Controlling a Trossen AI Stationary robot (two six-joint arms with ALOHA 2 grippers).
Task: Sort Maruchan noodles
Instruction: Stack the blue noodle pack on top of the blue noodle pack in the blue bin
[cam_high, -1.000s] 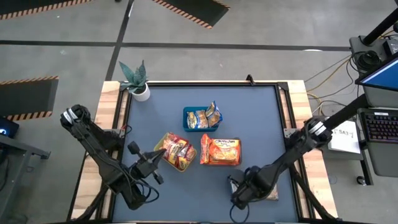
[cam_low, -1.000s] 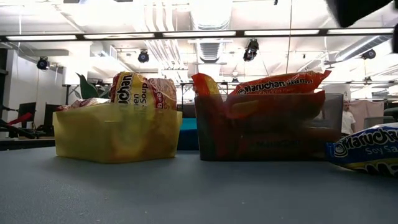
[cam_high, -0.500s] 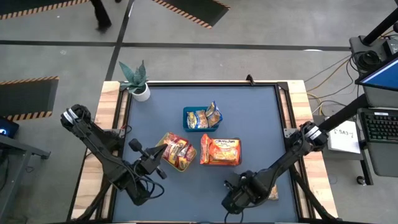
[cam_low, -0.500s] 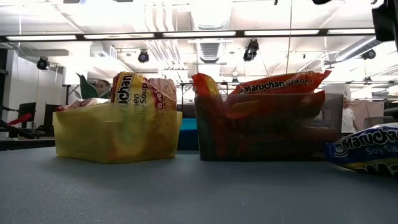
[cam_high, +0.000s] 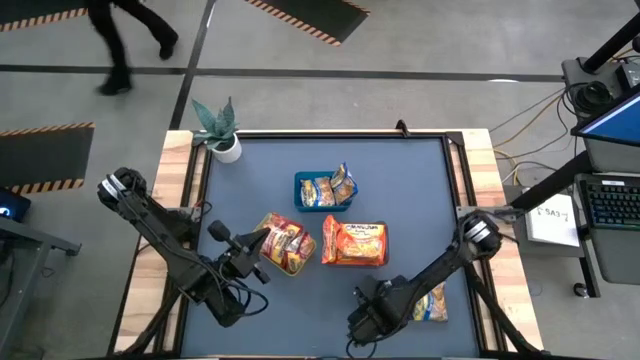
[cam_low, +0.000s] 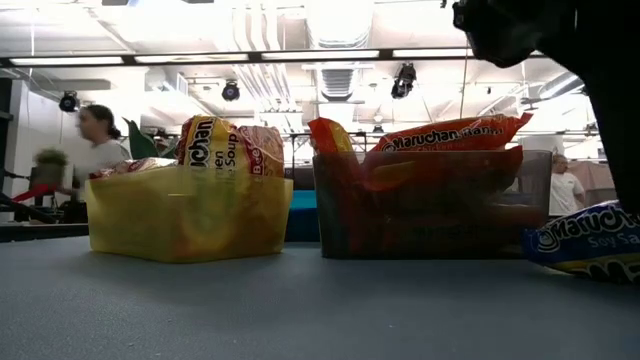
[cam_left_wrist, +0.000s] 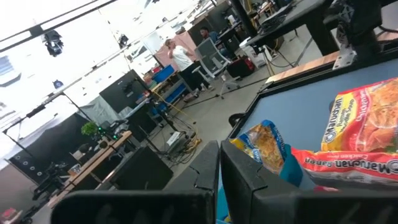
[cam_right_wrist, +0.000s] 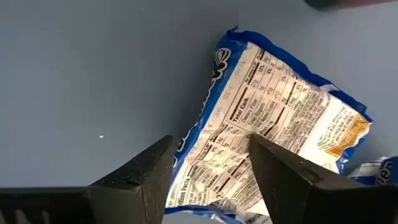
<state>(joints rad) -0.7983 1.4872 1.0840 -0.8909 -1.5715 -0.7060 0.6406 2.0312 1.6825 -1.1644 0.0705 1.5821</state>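
- Changed since a second ago: right gripper (cam_high: 362, 322) has slid along the near edge toward the table's middle, off the spot at the near right corner where it stood; a blue-and-yellow packet (cam_high: 432, 303) now lies uncovered there, flat on the table (cam_high: 410, 180). A person now walks past beyond the far left corner.
- Right gripper, state: fingers (cam_right_wrist: 144, 177) parted a moderate way, gripping nothing. In the right wrist view the packet lies back side up, nutrition panel showing, just ahead of and between the fingers.
- Left gripper (cam_high: 262, 238), state: fingers (cam_left_wrist: 198, 177) pressed together, empty; it hovers at the left edge of the yellow-green tray (cam_high: 283, 245).
- Yellow-green tray: holds red-and-yellow packets, one standing on edge in the low view.
- Black tray (cam_high: 353, 243): just right of the yellow-green one, stacked with orange packets (cam_low: 440, 140).
- Blue tray (cam_high: 322, 190): behind both, mid-table, holds blue-and-yellow packets.
- Step in hand, as judged: picking up one of the last two loose packets; every packet but these already sits in a tray.
- Next move calls for: lowering the parted fingers over one edge of the flat, crinkly wrapper, pinching it, then carrying it over the black tray to the blue one. A thin packet lying flat offers little to grip.
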